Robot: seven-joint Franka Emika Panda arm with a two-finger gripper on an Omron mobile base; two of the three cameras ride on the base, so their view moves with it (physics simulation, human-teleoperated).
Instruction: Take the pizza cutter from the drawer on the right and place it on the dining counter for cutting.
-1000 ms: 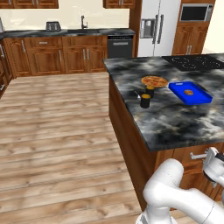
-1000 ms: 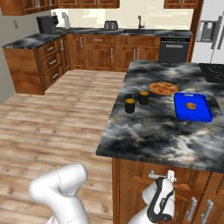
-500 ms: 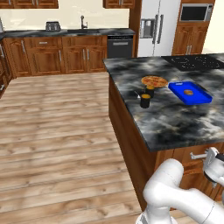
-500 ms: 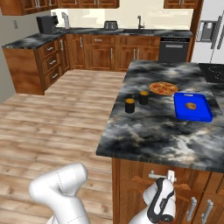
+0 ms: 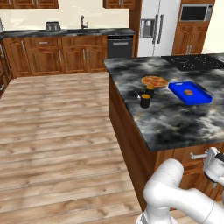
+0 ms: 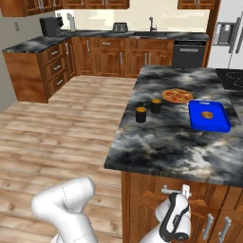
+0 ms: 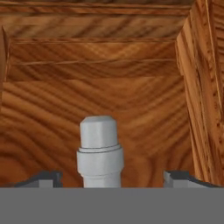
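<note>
The drawer (image 6: pixel 152 189) sits shut just under the edge of the dining counter (image 6: pixel 166 142), so the pizza cutter is hidden. My gripper (image 6: pixel 176 201) is at the drawer's silver bar handle (image 6: pixel 174 191). In the hand view the handle (image 7: pixel 99 146) stands between my fingertips (image 7: pixel 43 178), which sit wide apart and do not touch it, so the gripper (image 7: pixel 111 178) is open around the bar. From the left base view my hand (image 5: pixel 214 168) is at the right edge, beside the handle (image 5: pixel 199 155), below the dining counter (image 5: pixel 175 118).
On the counter top lie an orange pizza (image 5: pixel 154 81), a blue tray (image 5: pixel 190 92) and two dark shakers (image 5: pixel 145 100). A black cooktop (image 5: pixel 192 62) is at the far end. Cupboard door handles (image 6: pixel 227 227) show to the right. Open wooden floor (image 5: pixel 57 131) lies left.
</note>
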